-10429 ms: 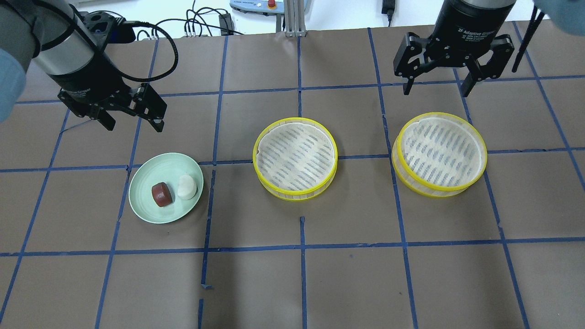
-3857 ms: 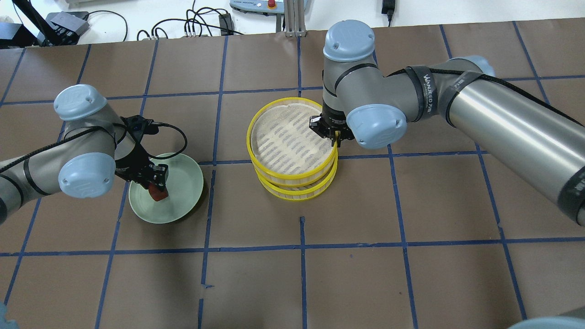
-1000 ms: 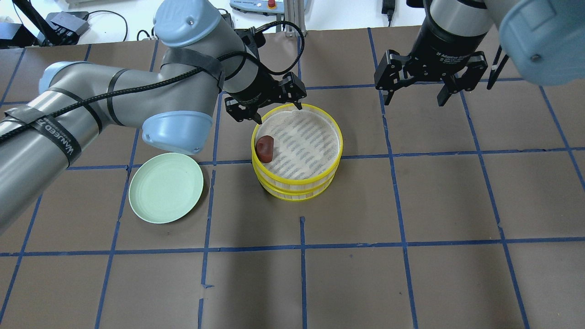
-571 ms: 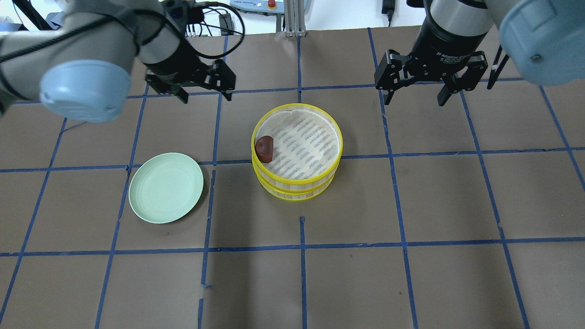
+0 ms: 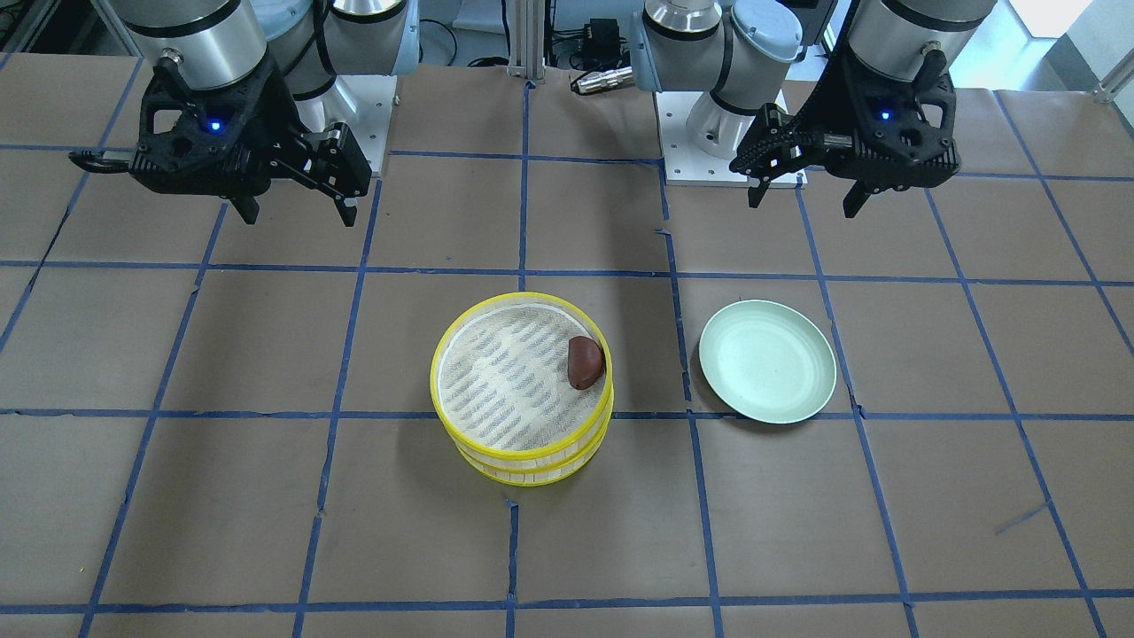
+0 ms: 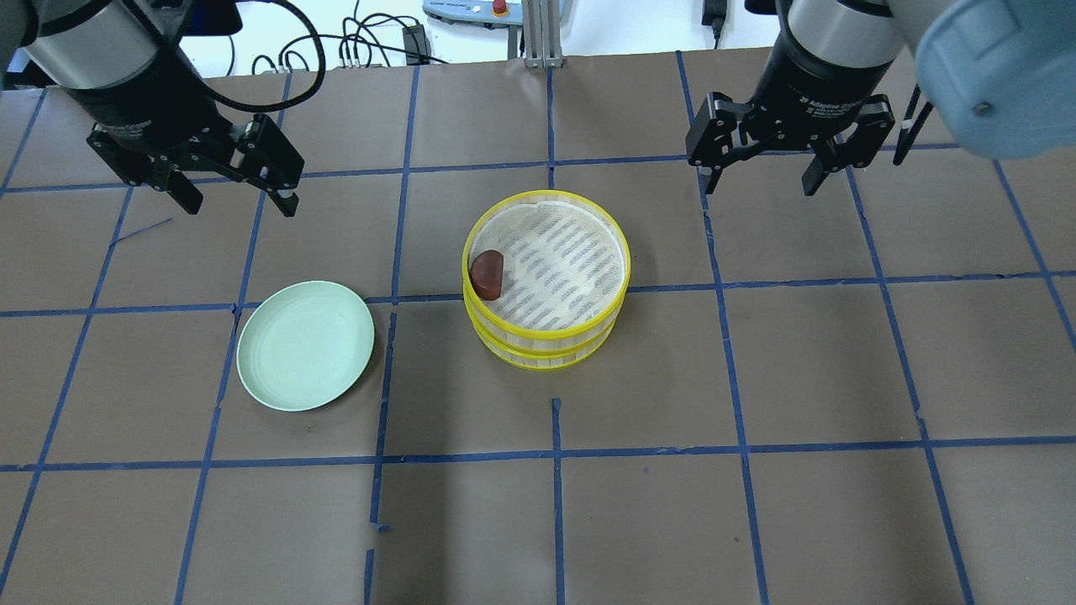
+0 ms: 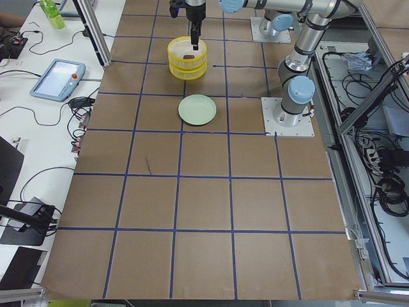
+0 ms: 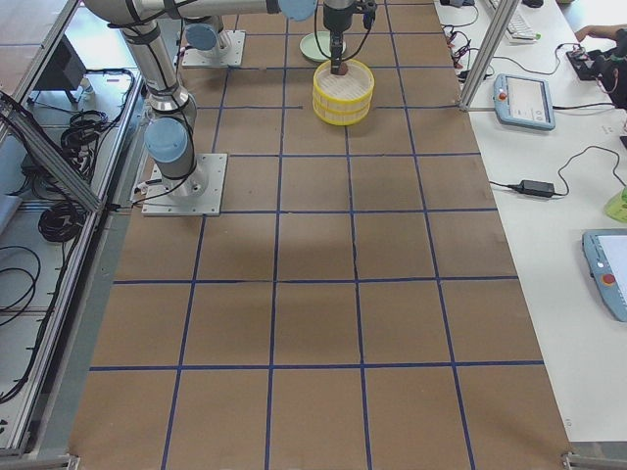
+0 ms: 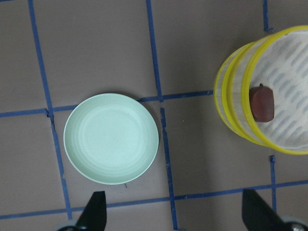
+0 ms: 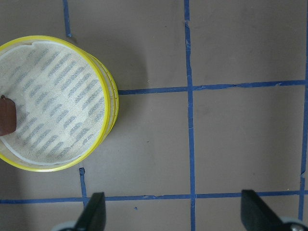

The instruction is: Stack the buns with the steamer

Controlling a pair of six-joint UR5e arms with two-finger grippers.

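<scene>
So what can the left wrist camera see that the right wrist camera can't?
Only the left wrist view shows the pale green plate, with nothing on it. Only the right wrist view shows the stretch of brown table on the far side from that plate. Both show the stacked yellow steamer baskets, the reddish-brown bun in the top one (cut off at the edge in the right wrist view), and blue tape lines. Each also shows its own tips: left claw, right claw, both open.

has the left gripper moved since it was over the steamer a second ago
Yes. The left gripper has pulled away from the steamer stack toward the overhead view's left, and is now high up near the green plate.
</scene>
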